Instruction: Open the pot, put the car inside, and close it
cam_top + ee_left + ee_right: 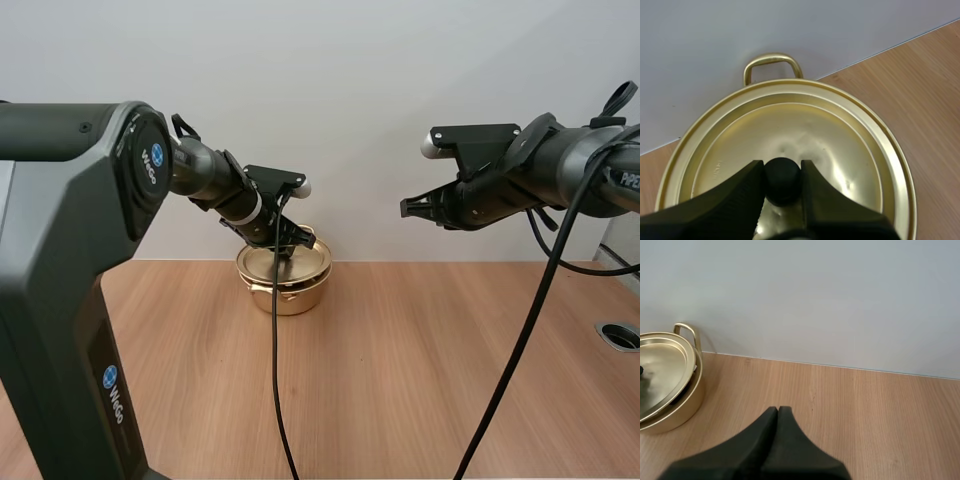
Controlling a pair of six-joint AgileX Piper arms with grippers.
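A gold pot (pixel 290 292) stands at the back of the wooden table, close to the wall. Its gold lid (pixel 810 130) has a black knob (pixel 783 180) in the middle, and my left gripper (pixel 783 171) is partly open around that knob. From the right wrist view the lid (pixel 660 357) sits slightly tilted on the pot (pixel 677 410), with a dark gap under its near edge. My right gripper (pixel 408 208) hangs shut in the air to the right of the pot, well above the table, holding nothing; its fingers (pixel 777 415) lie together.
A white wall runs directly behind the pot. Bare wooden table (pixel 400 370) stretches in front of and to the right of the pot. A round cable hole (pixel 620 335) sits at the table's right edge.
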